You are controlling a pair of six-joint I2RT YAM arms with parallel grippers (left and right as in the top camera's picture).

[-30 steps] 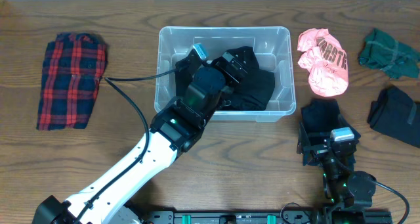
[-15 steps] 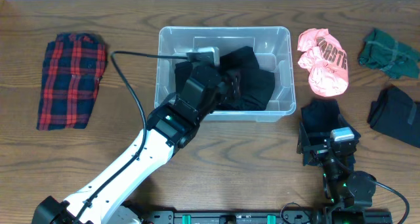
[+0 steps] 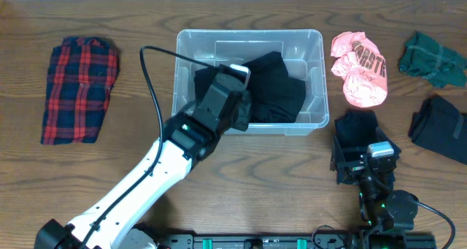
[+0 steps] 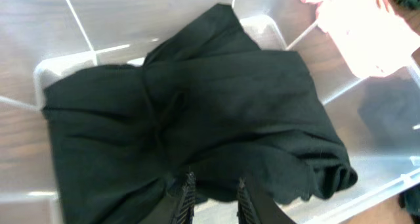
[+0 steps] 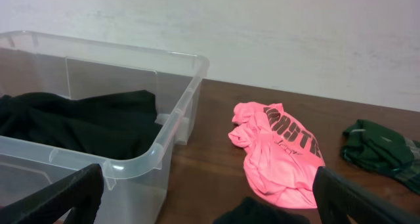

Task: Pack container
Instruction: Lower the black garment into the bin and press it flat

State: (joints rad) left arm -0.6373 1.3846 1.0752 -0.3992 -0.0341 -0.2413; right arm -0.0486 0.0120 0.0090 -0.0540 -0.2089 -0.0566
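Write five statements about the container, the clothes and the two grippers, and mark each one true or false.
1. A black garment lies inside the container. True.
2. The pink shirt is packed in the container. False: it lies on the table, to the right of the container.
3. A red plaid garment lies on the table left of the container. True.
4. The right gripper is shut on the green garment. False: it is open and empty, and the green garment lies at the table's far right.
5. The left gripper reaches into the container, at the black garment. True.
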